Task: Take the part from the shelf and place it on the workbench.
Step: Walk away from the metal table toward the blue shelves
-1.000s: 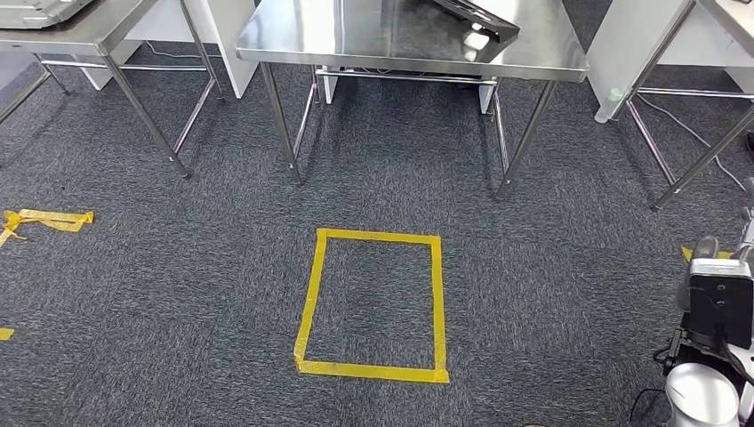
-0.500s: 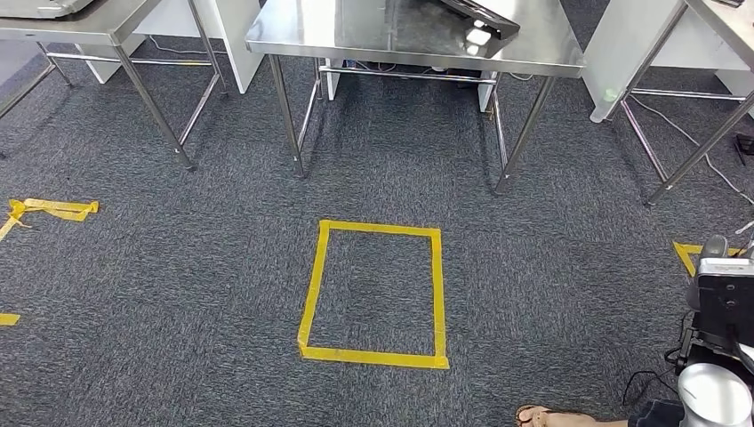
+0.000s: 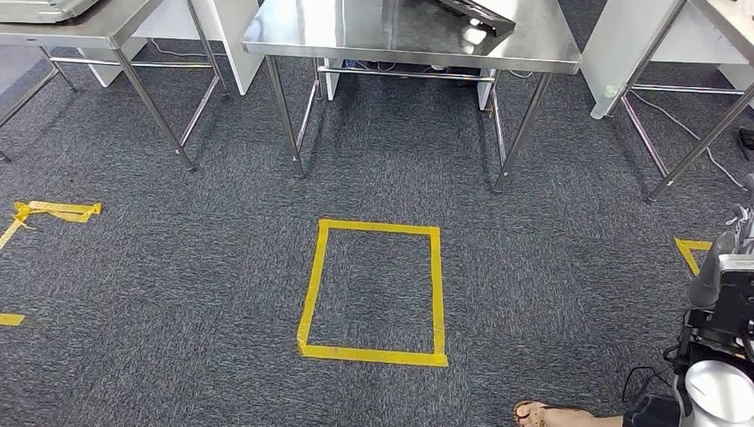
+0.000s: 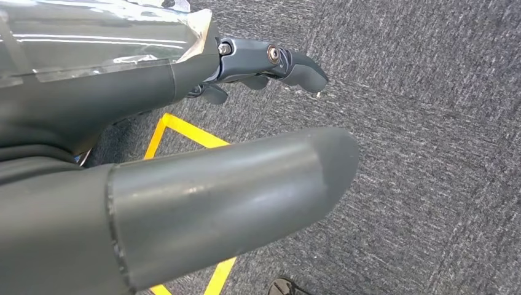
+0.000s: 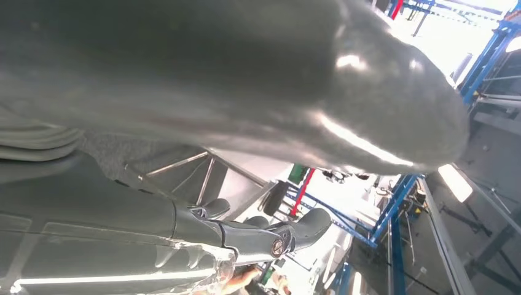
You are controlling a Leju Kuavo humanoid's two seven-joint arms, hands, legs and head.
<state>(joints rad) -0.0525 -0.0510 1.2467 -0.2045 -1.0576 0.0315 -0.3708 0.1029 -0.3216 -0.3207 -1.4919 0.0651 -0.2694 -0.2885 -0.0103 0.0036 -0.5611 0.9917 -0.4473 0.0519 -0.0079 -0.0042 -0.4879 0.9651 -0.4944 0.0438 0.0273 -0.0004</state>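
Grey carpet (image 3: 533, 267) fills my forward-down view, with a yellow tape rectangle (image 3: 373, 294) marked on it straight ahead. Beyond the rectangle stands a stainless steel workbench (image 3: 356, 36) on thin metal legs; a dark, flat object (image 3: 476, 11) lies at its far right, cut off by the frame edge, and I cannot tell whether it is the part. More steel tables sit to either side: one at far left (image 3: 89, 27), another at far right (image 3: 711, 18). Scraps of yellow tape (image 3: 53, 212) lie on the floor to the left.

My left hand (image 4: 264, 67) hangs over the carpet, fingers apart, thumb (image 4: 246, 190) extended, grasping nothing. My right hand (image 5: 258, 236) is likewise released, fingers spread, nothing in it; blue racking (image 5: 393, 203) shows behind it. My right arm (image 3: 720, 338) enters at the lower right of the head view. A person's sandalled foot (image 3: 542, 414) rests on the carpet just beside it.
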